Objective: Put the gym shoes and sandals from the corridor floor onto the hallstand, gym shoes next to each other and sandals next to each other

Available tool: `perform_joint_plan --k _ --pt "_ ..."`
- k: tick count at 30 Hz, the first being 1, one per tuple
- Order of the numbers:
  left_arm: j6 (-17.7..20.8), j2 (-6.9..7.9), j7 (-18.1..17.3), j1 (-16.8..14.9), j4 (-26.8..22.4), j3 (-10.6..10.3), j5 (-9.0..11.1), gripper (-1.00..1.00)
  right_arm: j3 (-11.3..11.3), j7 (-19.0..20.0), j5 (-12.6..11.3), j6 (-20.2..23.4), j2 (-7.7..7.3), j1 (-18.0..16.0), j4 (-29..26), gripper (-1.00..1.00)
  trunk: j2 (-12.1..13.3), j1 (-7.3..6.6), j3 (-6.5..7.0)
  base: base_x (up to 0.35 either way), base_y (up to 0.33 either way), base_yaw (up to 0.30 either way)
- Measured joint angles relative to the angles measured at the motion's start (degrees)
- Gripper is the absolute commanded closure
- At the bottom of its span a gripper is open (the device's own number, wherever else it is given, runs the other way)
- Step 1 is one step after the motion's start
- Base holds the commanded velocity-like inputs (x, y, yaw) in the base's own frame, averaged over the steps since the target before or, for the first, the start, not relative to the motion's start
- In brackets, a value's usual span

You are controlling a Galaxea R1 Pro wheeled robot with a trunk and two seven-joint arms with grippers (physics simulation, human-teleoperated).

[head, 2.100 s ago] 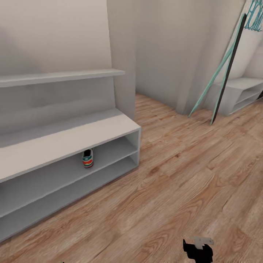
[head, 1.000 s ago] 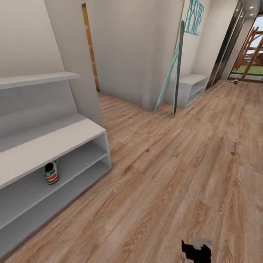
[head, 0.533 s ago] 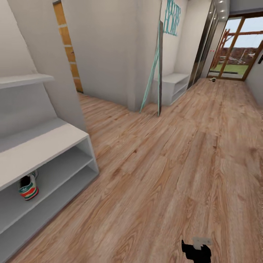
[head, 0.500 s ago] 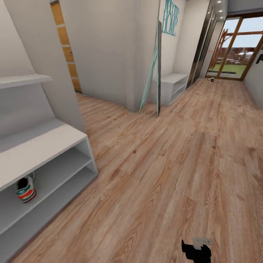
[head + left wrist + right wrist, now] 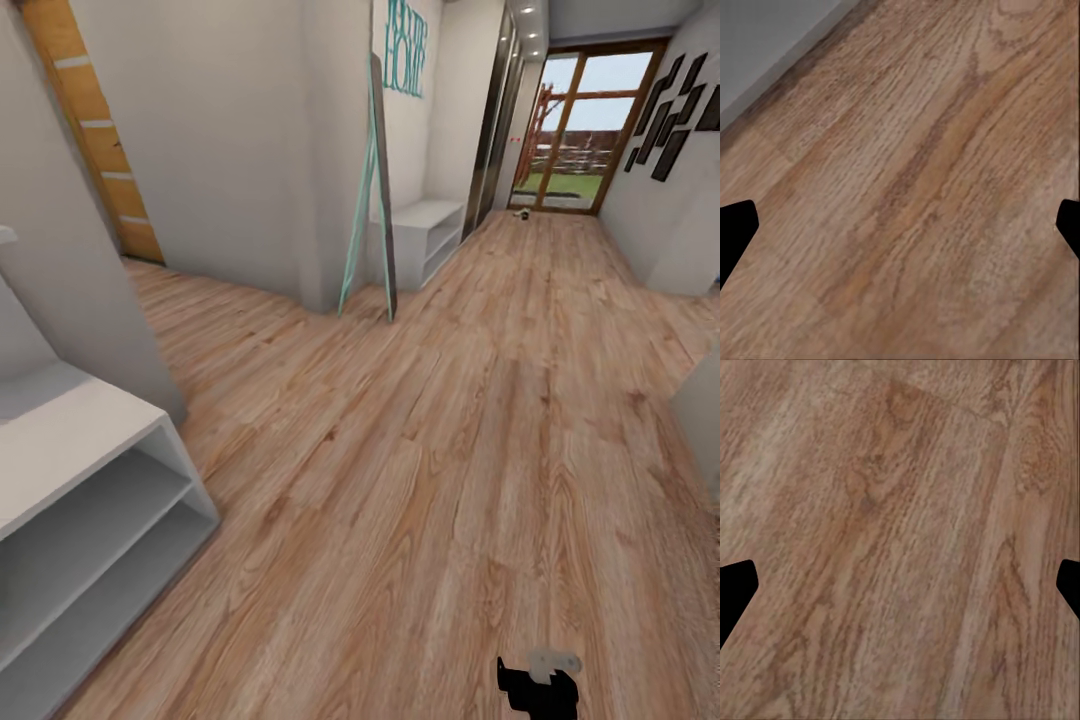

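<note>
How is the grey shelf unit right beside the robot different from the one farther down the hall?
The near hallstand is cut off by the picture's left edge, with nothing leaning on it. The far shelf unit stands against the left wall, with a tall teal-framed board propped in front of it. Both are light grey with open shelves, on the corridor floor.

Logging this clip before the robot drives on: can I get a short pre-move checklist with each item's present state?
1. Left pincer empty: ok, fingertips wide apart over bare floor.
2. Right pincer empty: ok, same wide spread.
3. Corridor floor ahead free of obstacles: ok, bare planks down the middle of the corridor.
4. Next shoe located: cannot tell; a small dark object by the far glass door is too small to identify.
5. Hallstand shelves holding shoes: cannot tell, just its end is in frame.
</note>
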Motion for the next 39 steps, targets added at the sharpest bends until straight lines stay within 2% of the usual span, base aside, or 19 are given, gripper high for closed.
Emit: perform_joint_plan --k 39 --pt "0.00 0.00 0.00 0.00 0.02 0.01 0.00 -1.00 0.00 0.02 0.09 0.00 0.80 0.08 0.04 -1.00 0.00 0.00 0.09 0.338 0.000 -0.271"
